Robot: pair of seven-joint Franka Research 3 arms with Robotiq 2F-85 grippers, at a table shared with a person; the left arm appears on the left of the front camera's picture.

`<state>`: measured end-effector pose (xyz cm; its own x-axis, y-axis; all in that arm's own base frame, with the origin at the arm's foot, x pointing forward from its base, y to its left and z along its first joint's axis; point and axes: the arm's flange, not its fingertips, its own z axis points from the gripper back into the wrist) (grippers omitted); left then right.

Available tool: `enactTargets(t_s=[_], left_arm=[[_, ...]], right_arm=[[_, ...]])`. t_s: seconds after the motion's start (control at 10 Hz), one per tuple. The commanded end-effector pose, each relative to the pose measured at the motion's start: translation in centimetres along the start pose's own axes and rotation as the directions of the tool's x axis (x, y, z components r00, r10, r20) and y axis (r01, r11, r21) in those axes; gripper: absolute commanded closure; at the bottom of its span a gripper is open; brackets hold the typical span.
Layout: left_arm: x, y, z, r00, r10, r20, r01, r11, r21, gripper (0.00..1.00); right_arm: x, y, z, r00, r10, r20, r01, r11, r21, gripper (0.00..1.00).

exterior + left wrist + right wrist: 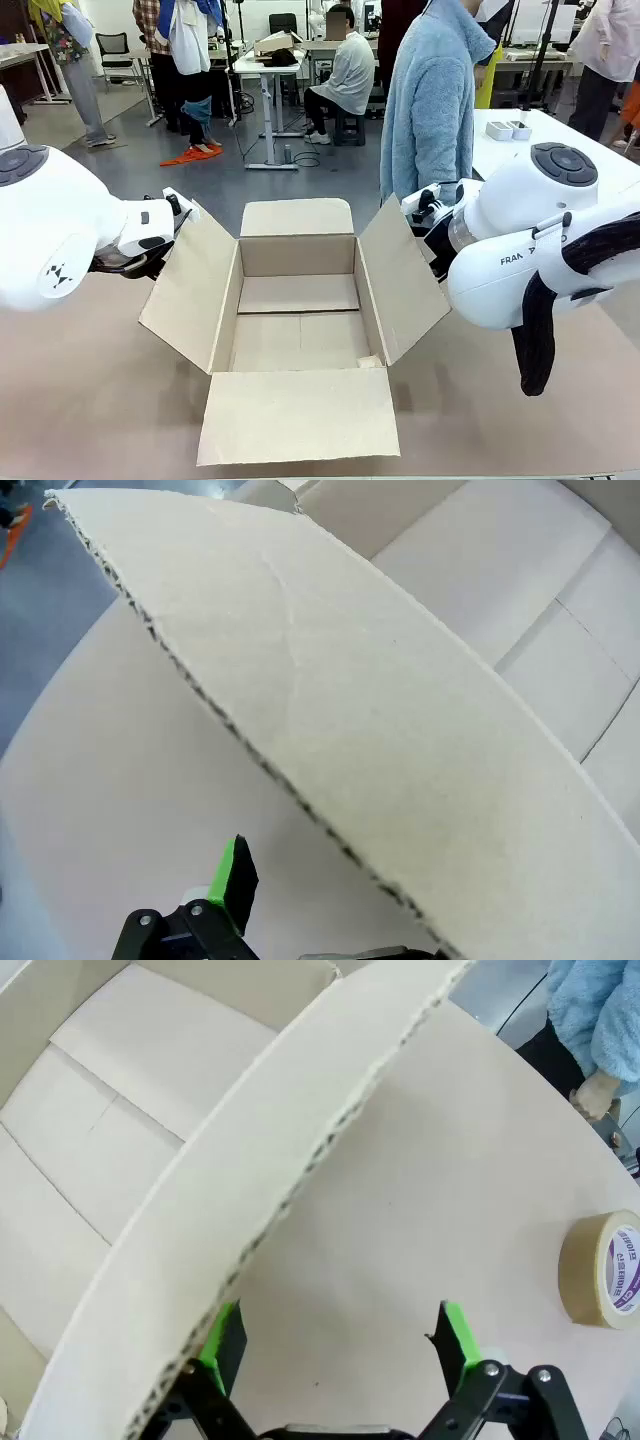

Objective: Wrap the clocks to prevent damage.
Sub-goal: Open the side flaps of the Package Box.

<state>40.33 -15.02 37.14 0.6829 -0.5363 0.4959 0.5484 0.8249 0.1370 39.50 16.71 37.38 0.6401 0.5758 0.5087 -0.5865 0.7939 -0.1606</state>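
The cardboard box sits in the middle of the table, wide open, all four flaps splayed out and the near one lying flat toward the near edge. Inside there is bare cardboard floor.

The left arm is in at the left flap. In its wrist view the left claw stands spread, one green-padded finger on the outer side of the flap, clear of the corrugated edge. The other finger is hidden behind the cardboard. It has no grip on anything.

Over on the other side, the right claw is spread wide beside the right flap. One fingertip is tucked just under the flap's edge, the other out over bare table. It holds nothing.

A roll of brown tape lies flat on the table out past that flap, well apart from the box. At the far edge stands a person in a pale blue fleece, one hand hanging close to the table.
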Motion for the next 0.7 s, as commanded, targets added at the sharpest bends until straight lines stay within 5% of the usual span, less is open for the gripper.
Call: enactTargets(t_s=[0.0, 0.6], left_arm=[[0.0, -0.01, 0.0, 1.0, 0.0, 0.0, 0.0, 1.0, 0.0, 0.0], [0.0, -0.01, 0.0, 1.0, 0.0, 0.0, 0.0, 1.0, 0.0, 0.0]], right_arm=[[0.0, 0.0, 0.0, 1.0, 0.0, 0.0, 0.0, 1.0, 0.0, 0.0], [0.0, 0.0, 0.0, 1.0, 0.0, 0.0, 0.0, 1.0, 0.0, 0.0]])
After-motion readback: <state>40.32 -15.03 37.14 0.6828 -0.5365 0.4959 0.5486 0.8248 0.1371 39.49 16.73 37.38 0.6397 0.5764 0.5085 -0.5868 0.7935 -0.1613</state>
